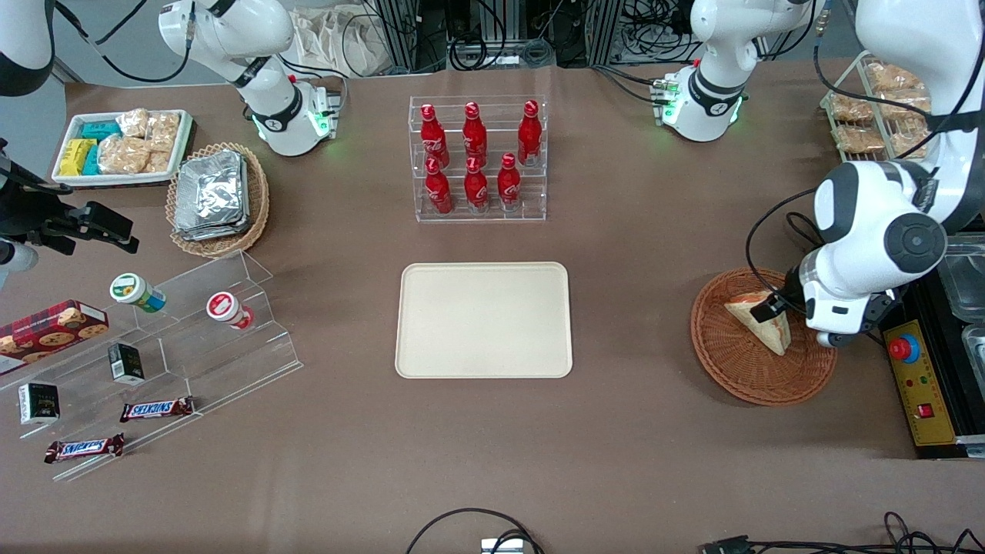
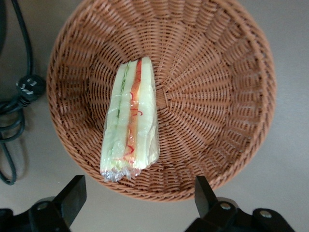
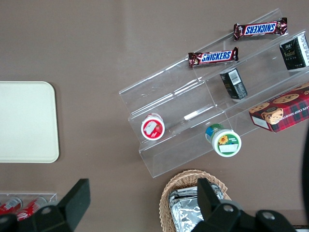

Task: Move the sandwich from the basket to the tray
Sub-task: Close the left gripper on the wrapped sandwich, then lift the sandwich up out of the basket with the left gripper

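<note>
The basket (image 2: 227,96) is rough reddish-brown woven wicker. The sandwich (image 2: 129,121) sits in glossy, crinkled clear plastic film. The tray (image 1: 485,319) looks smooth, matt cream plastic. A matt brown covering lies over the table (image 1: 631,254). Above the basket, the hand (image 2: 137,203) has matt black fingers, spread wide.

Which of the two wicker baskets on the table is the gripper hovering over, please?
The reddish-brown basket holding the sandwich; the open gripper hangs above it. The lighter tan basket holds foil packets.
</note>
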`<state>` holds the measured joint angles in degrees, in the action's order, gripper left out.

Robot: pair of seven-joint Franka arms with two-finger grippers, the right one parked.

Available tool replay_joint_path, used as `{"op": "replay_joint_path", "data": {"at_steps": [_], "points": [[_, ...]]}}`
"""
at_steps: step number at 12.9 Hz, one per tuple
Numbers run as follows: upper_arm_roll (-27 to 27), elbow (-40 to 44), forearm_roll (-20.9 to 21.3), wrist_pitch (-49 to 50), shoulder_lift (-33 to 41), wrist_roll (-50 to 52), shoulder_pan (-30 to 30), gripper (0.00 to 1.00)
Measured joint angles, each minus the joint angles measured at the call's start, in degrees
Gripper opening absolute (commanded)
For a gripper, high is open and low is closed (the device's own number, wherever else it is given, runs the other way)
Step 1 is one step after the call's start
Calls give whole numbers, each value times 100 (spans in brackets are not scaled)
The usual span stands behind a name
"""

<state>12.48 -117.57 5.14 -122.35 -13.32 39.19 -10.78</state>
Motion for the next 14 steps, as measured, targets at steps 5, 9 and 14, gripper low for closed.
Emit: {"op": "replay_joint_path", "data": {"at_steps": [5,9,14], "points": [[-80,-118,13,-238,-252,26,-131,99],[-98,-150,14,-519,-546,32,-133,68],[-178,-149,21,-566,-641,32,-139,0]]}}
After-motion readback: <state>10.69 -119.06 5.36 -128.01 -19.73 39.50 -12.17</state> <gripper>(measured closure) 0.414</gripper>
